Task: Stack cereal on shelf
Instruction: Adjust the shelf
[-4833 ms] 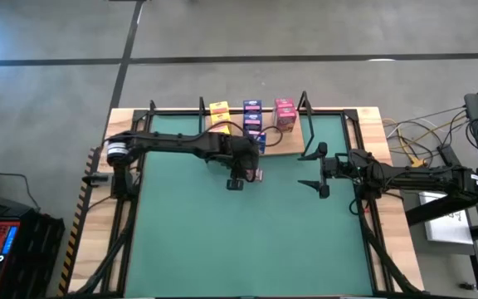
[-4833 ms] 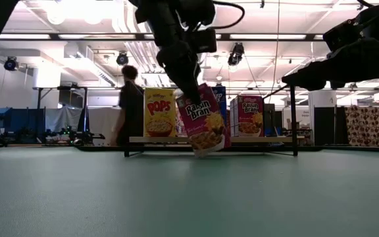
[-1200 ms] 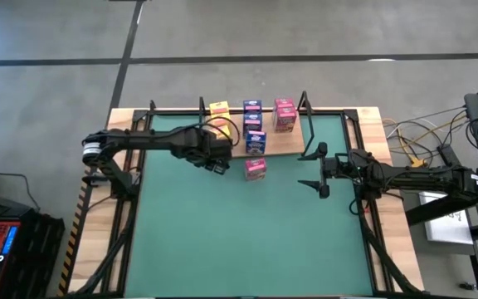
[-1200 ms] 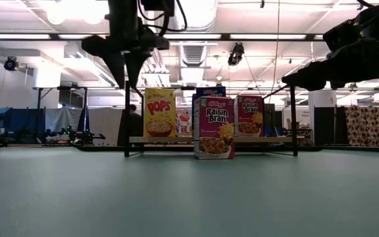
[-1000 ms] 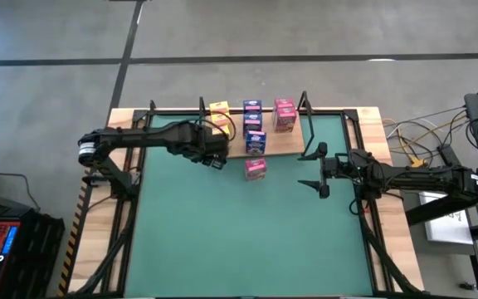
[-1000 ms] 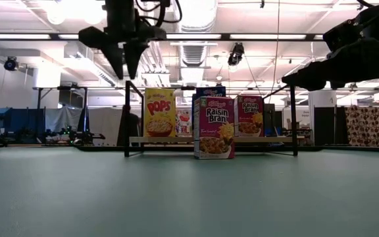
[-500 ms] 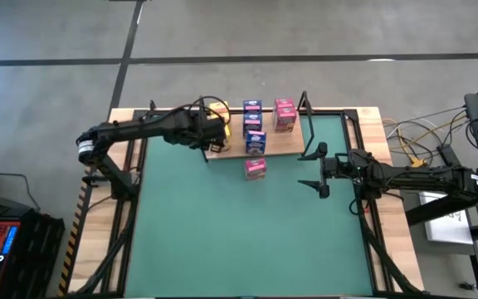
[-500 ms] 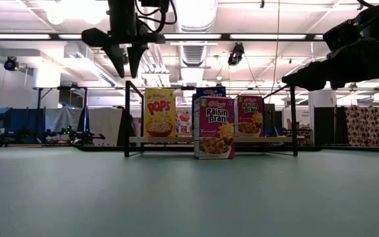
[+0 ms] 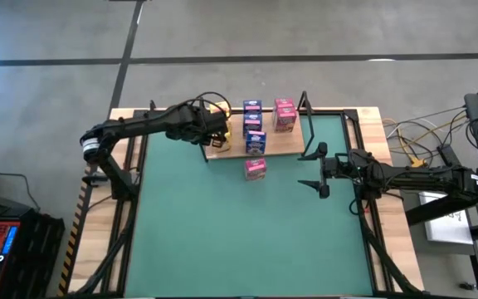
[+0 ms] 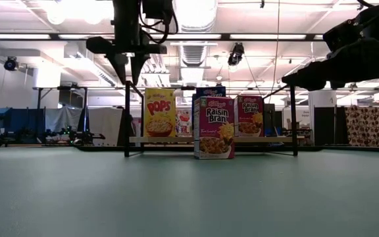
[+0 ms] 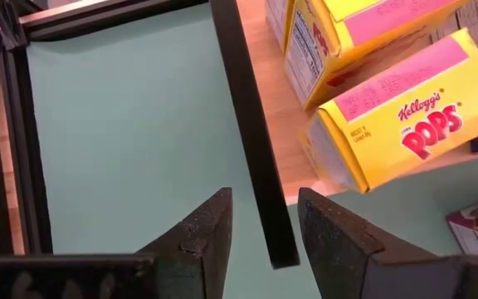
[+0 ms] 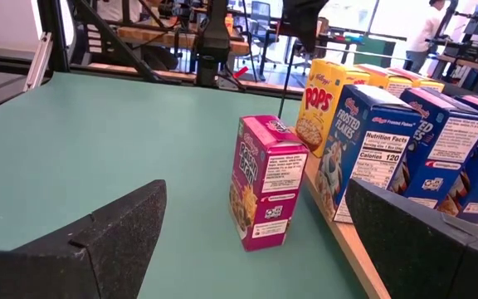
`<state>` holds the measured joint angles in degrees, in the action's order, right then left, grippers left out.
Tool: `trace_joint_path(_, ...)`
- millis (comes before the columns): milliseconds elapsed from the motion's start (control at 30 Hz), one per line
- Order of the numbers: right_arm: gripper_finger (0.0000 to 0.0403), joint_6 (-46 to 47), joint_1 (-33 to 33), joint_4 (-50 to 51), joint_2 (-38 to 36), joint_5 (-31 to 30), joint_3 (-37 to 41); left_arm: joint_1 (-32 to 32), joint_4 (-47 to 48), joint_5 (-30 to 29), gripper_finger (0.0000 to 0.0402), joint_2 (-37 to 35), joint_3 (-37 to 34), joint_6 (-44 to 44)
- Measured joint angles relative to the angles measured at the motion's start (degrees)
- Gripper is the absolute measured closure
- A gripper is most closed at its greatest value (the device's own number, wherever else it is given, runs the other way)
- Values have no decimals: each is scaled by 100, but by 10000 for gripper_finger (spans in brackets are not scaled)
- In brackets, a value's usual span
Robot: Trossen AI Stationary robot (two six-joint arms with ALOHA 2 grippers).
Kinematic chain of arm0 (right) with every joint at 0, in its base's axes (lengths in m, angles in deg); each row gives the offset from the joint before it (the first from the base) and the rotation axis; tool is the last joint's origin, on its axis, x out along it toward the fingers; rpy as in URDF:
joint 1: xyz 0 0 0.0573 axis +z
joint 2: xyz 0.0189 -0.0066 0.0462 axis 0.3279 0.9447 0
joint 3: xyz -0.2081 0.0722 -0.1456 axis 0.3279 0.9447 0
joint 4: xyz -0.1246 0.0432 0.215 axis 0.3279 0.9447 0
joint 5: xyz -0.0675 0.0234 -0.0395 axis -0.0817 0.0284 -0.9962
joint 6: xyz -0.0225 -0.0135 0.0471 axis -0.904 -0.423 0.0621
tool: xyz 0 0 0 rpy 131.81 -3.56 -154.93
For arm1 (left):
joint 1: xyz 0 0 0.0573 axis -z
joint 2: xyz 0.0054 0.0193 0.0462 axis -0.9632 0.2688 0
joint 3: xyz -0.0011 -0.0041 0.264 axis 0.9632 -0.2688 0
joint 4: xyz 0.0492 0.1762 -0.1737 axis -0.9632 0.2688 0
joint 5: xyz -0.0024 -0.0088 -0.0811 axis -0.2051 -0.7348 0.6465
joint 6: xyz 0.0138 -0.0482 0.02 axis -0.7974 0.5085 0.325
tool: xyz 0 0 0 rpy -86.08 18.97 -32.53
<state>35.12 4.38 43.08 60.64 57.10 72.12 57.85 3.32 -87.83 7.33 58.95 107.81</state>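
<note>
The wood shelf (image 9: 277,144) lies at the mat's far edge with black wire uprights at its ends. Yellow boxes (image 11: 392,124), blue boxes (image 9: 254,124) and pink boxes (image 9: 285,115) stand on it. One more pink box (image 9: 255,169) stands upright on the green mat just in front of the shelf; it also shows in the low view (image 10: 214,128). My left gripper (image 9: 212,141) is part open and empty above the shelf's left end, its fingers pointing down on either side of the black upright (image 11: 251,158), beside the yellow boxes. My right gripper (image 9: 308,170) is open and empty, right of the pink box.
The green mat (image 9: 247,232) covers the table's middle inside a black frame (image 9: 131,208). The right black upright (image 9: 305,104) stands at the shelf's right end. Cables (image 9: 417,141) lie off the table's right edge.
My left gripper has gone from over the mat toward the table's far edge and now hangs over the shelf's left end by the yellow boxes, part open and empty. The pink box it held now stands on the mat.
</note>
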Motion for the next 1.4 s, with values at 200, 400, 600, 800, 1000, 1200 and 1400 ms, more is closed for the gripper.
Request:
trace_joint_path(200, 41, 0, 1, 0, 2, 2, 1, -65, -26, 0, 281, 28, 0, -3)
trace_joint_path(400, 41, 0, 2, -1, 1, 0, 0, -96, -72, -1, 289, 30, -17, 10)
trace_joint_path(600, 41, 0, 0, 0, 2, 0, 0, -118, -93, -7, 307, 30, -39, 111)
trace_joint_path(800, 41, 0, 2, -2, 2, 0, 2, -118, -136, -31, 329, 30, -39, 123)
trace_joint_path(1000, 41, 0, 2, -1, 2, 1, -1, -118, -152, -37, 350, 30, -39, 134)
trace_joint_path(1200, 41, 0, 1, -2, 1, 2, 0, -118, -152, -37, 355, 30, -39, 148)
trace_joint_path(1400, 41, 0, 1, -1, 2, 1, 2, -118, -131, -42, 355, 30, -39, 143)
